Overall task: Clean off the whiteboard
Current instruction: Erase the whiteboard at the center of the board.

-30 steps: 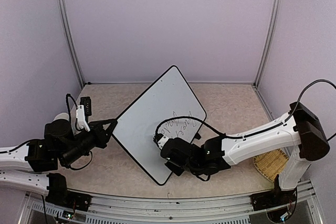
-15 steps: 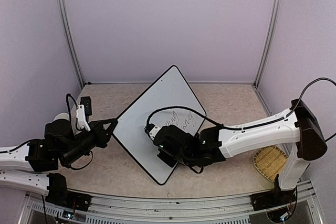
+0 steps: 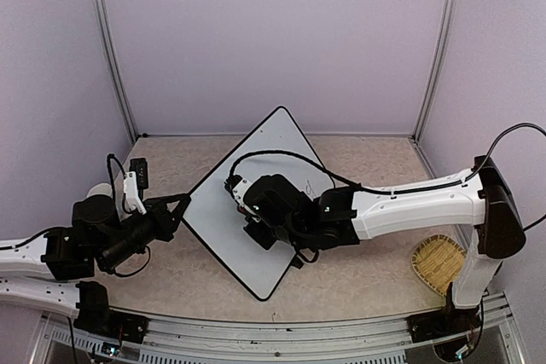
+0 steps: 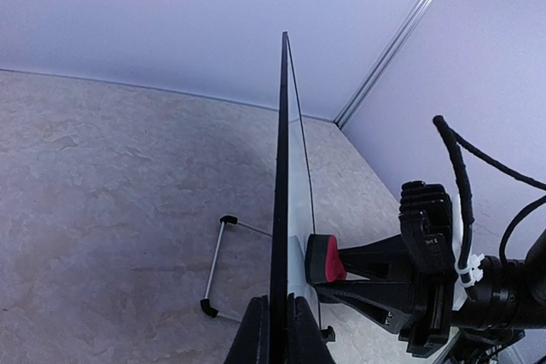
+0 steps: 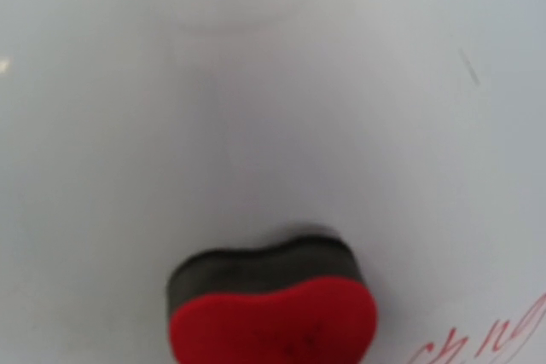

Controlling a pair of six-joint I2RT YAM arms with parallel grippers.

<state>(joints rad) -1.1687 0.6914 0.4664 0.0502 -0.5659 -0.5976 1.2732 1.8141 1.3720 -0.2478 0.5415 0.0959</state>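
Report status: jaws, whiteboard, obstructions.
Left jaws shut on edge of white rectangular black-framed whiteboard. Right jaws shut on red-and-black curved eraser against board face. Handwriting left beside eraser. Nothing seen in the way.

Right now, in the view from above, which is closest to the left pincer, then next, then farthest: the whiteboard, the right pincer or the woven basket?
1. The whiteboard: the left pincer is clamped on its left corner.
2. The right pincer: over the middle of the board, holding the eraser.
3. The woven basket: far over on the right side.
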